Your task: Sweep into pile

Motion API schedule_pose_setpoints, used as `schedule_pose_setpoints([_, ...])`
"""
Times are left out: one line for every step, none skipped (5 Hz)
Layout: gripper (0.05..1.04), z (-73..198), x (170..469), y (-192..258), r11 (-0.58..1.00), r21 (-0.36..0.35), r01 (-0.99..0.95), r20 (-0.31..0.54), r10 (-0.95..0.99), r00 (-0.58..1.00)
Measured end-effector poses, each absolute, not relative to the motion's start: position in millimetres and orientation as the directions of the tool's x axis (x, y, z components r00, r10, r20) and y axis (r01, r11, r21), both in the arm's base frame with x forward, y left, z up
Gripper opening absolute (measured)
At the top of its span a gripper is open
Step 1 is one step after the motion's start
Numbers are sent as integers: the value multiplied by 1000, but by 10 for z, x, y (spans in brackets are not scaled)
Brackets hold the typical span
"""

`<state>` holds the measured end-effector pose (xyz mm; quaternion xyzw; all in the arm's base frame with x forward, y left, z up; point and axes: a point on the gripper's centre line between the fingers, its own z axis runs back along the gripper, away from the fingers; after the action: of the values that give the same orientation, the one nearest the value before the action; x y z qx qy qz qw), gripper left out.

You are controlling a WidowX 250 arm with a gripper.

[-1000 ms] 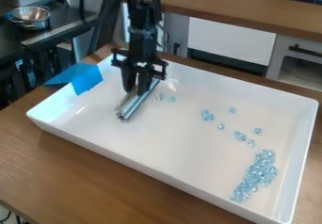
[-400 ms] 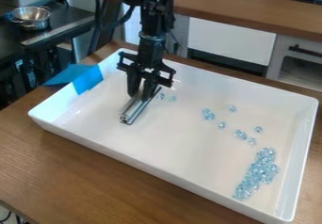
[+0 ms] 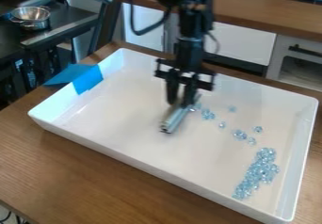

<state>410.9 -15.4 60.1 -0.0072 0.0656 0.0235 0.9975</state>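
Over the upper middle of the white tray hangs my gripper [image 3: 179,103], pointing down and shut on a silvery bar [image 3: 175,118]. The bar lies low along the tray floor, slanting from upper right to lower left. Just right of its upper end are a few pale blue beads [image 3: 207,114]. More single beads [image 3: 239,134] are scattered to the right, and a dense, elongated pile of beads [image 3: 258,173] sits near the tray's right end.
The white tray [image 3: 144,164] has raised walls and rests on a wooden table [image 3: 82,171]. Blue tape [image 3: 87,79] covers part of its left wall. A metal bowl [image 3: 30,16] stands on a dark surface at the upper left.
My gripper has moved right across the tray with the bar. The beads that lay just right of the bar have shifted right, close to the nearest scattered ones.
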Motion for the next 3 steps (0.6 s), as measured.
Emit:
schedule_pose_setpoints([328, 625, 4195, -334, 997, -34, -66, -149, 60, 987])
schedule_pose_setpoints([328, 624, 4290, -495, 996, -36, -81, -133, 75, 988])
schedule_pose_setpoints([328, 614, 4351, -636, 997, -31, -68, -124, 63, 990])
